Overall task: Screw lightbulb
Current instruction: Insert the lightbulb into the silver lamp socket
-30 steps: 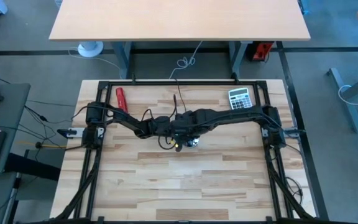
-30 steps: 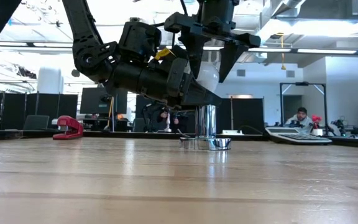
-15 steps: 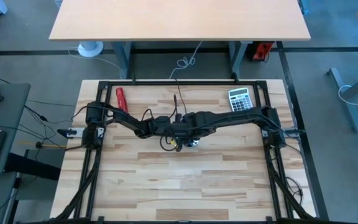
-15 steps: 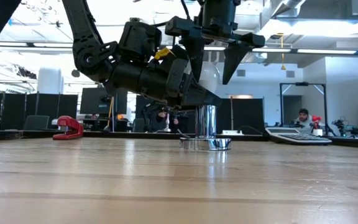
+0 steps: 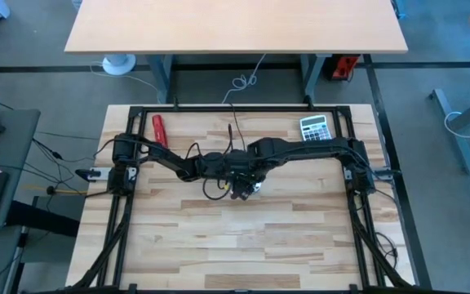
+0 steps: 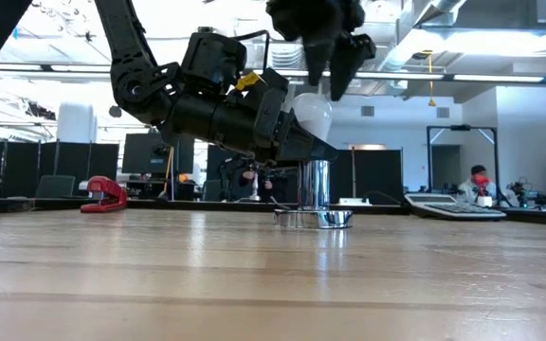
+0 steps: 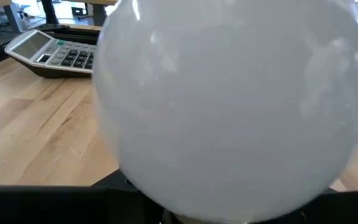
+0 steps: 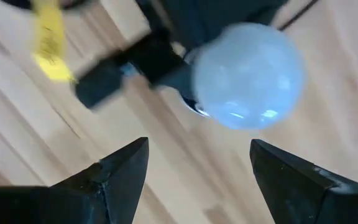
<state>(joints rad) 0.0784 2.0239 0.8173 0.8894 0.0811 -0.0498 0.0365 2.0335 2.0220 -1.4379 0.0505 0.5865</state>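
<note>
We see the left gripper [image 6: 297, 142] clamped on the top of the metal socket, holding it mid-table with the lightbulb in it, white globe up. The right gripper [image 8: 194, 171] hangs just above the bulb, its 2 fingers [image 8: 120, 171] spread apart, gripping nothing. We note a calculator [image 5: 313, 128] at the table's far right and a red stapler [image 5: 159, 128] far left.
</note>
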